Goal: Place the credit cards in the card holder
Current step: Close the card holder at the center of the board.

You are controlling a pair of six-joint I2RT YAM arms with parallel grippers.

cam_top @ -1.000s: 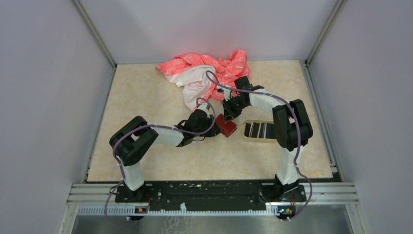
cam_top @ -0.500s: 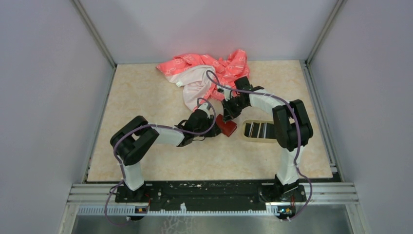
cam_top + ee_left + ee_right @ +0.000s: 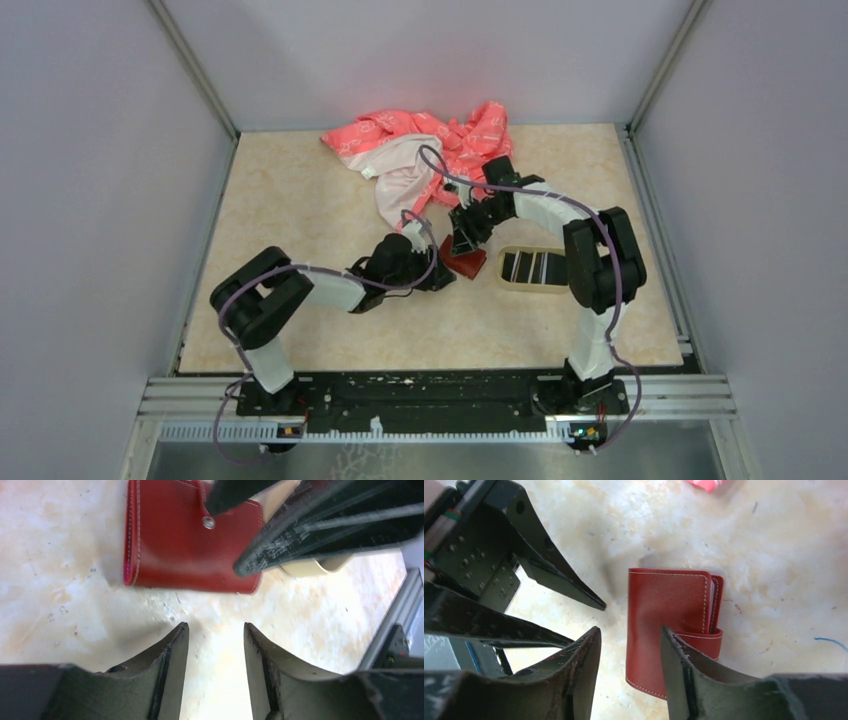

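Looking along both wrists, I find the closed card holder (image 3: 669, 625) flat on the desk (image 3: 300, 200) between my claws, both parted and empty: just ahead of my left claw (image 3: 215, 626), partly under my nearer right claw (image 3: 630, 629), its long side along those fingers.

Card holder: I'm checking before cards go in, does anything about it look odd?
Yes. The card holder lies folded shut on the table, strap fastened, while the credit cards sit in the beige tray. The left fingers and right fingers stand open, gripping nothing.
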